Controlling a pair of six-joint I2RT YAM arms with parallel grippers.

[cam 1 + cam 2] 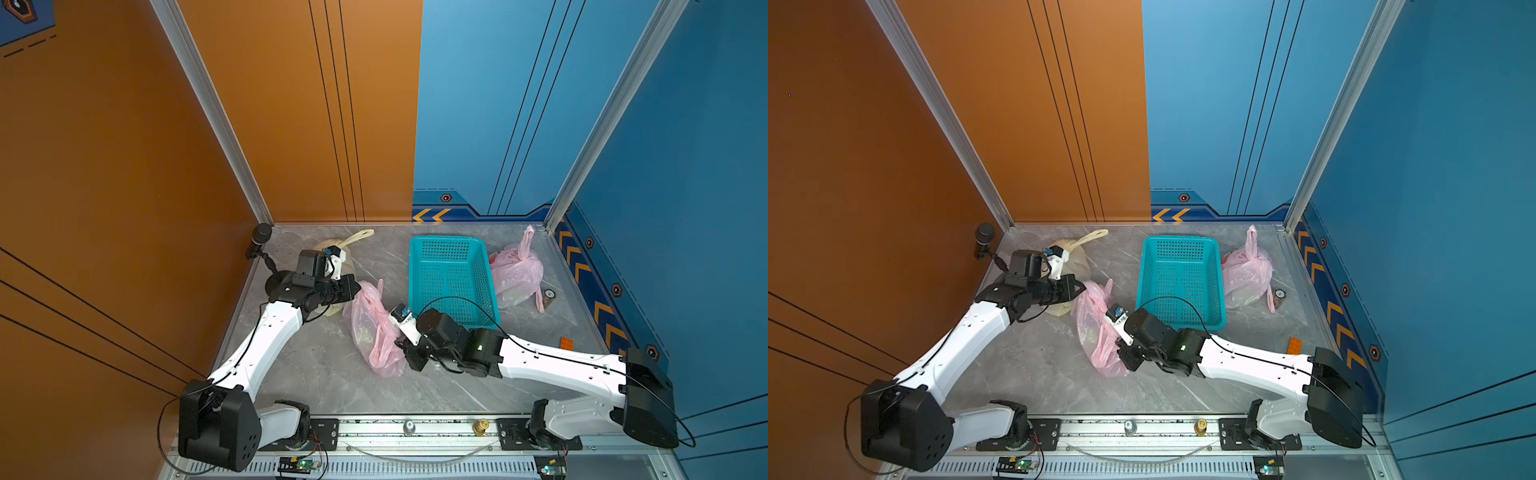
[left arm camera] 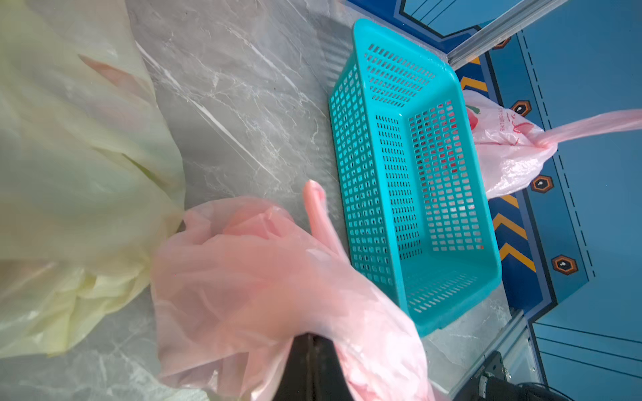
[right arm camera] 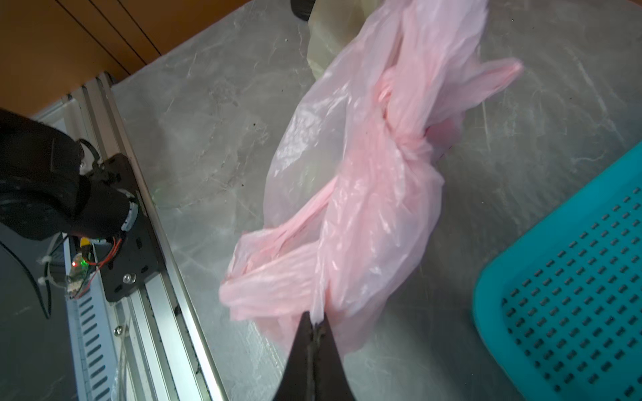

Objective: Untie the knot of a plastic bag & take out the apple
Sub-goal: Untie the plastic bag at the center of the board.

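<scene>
Both top views put a black stand (image 1: 262, 235) at the far left corner of the grey marble table (image 1: 324, 386). Just right of it lies a pale yellow bag (image 1: 326, 245), largely covered by the left arm (image 1: 266, 340). We see the left gripper (image 1: 355, 286) reaching across that bag, its jaws pressed together at the far end of the pink bag (image 1: 386, 353). This bag lies mid-table, running far to near between the two grippers. The right gripper (image 1: 406, 353) meets its near right side, jaws clamped on a pinch of film.

Right of that stands a teal basket (image 1: 446, 239), with a second pink bag (image 1: 515, 270) just beside its right wall. Then come a small round object (image 1: 549, 294) and an orange block (image 1: 566, 343) near the right edge.

From the left wrist view we learn that the yellow and pink bags touch. Pink film bunches around the closed fingers (image 2: 298, 364) and hides the pinch itself.

Only the right wrist view shows the knot (image 3: 411, 144), still tied partway along the bag, with a loose handle (image 3: 493, 80) beyond it. It also shows a strand of film running straight into the closed jaws.

A greenish patch (image 1: 363, 334) shows through the plastic, but we cannot tell whether it is the apple.
</scene>
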